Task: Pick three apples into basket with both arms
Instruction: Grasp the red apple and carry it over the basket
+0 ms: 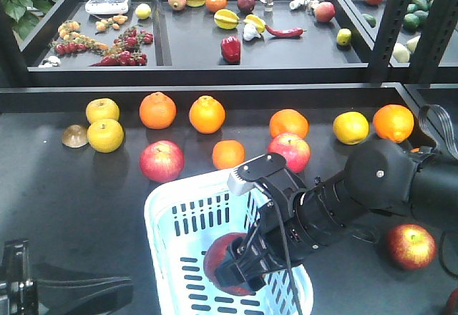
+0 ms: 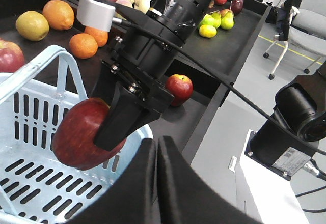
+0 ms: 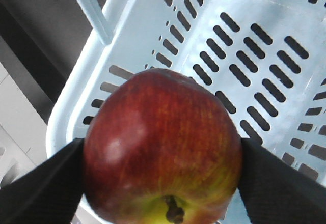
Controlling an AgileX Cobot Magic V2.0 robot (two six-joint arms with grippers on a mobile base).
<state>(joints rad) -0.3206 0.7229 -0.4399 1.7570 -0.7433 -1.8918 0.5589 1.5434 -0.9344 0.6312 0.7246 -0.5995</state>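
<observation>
Though beneath basket, black table; grey floor.

held apple: we see smooth, waxy skin, dark red with fine streaks, and a soft sheen on one shoulder.
basket: we take it for moulded plastic, pale blue-white, smooth and faintly glossy.
right claw: its fingers look matt black to us, with a fine grainy texture.
wrist block: satin grey casing; we cannot tell metal from plastic.
cable: smooth black sheath with a slight shine.
tabletop: matt black, giving only dull reflections.
oranges: we note dimpled peel with low gloss.
</observation>
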